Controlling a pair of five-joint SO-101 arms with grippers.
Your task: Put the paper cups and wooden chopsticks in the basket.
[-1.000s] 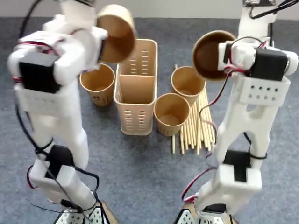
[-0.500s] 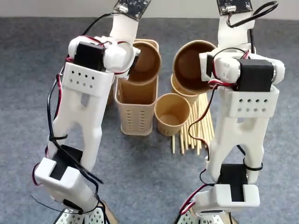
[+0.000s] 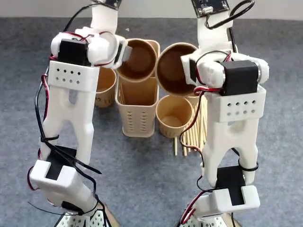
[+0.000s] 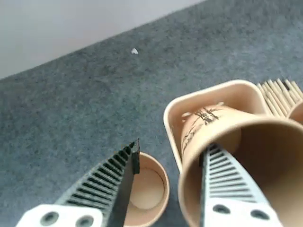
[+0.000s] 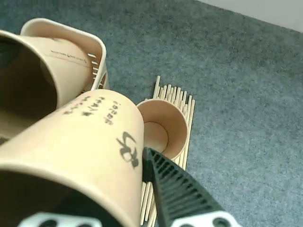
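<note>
A paper cup (image 3: 137,59) (image 4: 246,156) leans tilted in the far end of the beige slotted basket (image 3: 137,118), its base inside the rim (image 4: 170,118). My left gripper (image 3: 124,52) (image 4: 171,146) is open: one finger is in the cup's mouth, the other well clear of its wall. My right gripper (image 3: 191,71) (image 5: 118,156) is shut on a second paper cup (image 3: 176,68) (image 5: 80,142), held on its side above the table just right of the basket. Wooden chopsticks (image 3: 189,137) (image 5: 177,99) lie on the mat right of the basket.
One cup (image 3: 105,87) (image 4: 149,194) stands left of the basket. Another (image 3: 173,116) (image 5: 158,127) stands at its right, on the chopsticks. Grey mat (image 3: 142,179) spreads out in front; both white arms crowd the basket's sides.
Both arms swung inward. The left cup came from the left to the basket's far end and its gripper opened. The right cup moved left, close to the basket.
</note>
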